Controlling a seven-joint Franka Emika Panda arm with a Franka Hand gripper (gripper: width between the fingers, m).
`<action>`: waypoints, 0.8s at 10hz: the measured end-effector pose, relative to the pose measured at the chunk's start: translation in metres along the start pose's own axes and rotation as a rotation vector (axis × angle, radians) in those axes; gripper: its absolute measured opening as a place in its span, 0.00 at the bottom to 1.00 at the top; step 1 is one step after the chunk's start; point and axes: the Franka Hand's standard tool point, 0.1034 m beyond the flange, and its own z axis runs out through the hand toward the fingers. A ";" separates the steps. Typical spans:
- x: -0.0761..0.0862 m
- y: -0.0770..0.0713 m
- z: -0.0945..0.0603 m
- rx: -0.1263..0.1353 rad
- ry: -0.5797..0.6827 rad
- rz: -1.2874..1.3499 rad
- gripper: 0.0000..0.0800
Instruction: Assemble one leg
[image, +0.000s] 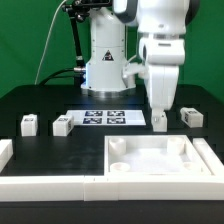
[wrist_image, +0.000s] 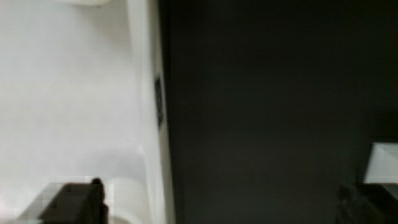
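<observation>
Four small white plastic rectangular legs stand on the black table (image: 35, 100), one leg (image: 160, 121) just beside the flat white marker board (image: 105, 118) on the exterior view's right, directly under the white robot gripper (image: 160, 110) with fingers spread apart; an off-centre descent could topple it.

A big white part (wrist_image: 71, 90) fills one side of the picture, and it looks blurry. Next to it is the dark desk (wrist_image: 267, 90). The two black fingers (wrist_image: 71, 203) of the pincer (wrist_image: 217, 203) are wide apart. A small white bit (wrist_image: 384, 162) peeks in by one finger.
</observation>
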 end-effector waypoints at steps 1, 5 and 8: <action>-0.001 -0.001 0.003 0.003 0.001 0.013 0.81; 0.000 -0.002 0.006 0.010 0.002 0.162 0.81; 0.004 -0.025 0.016 0.012 0.036 0.602 0.81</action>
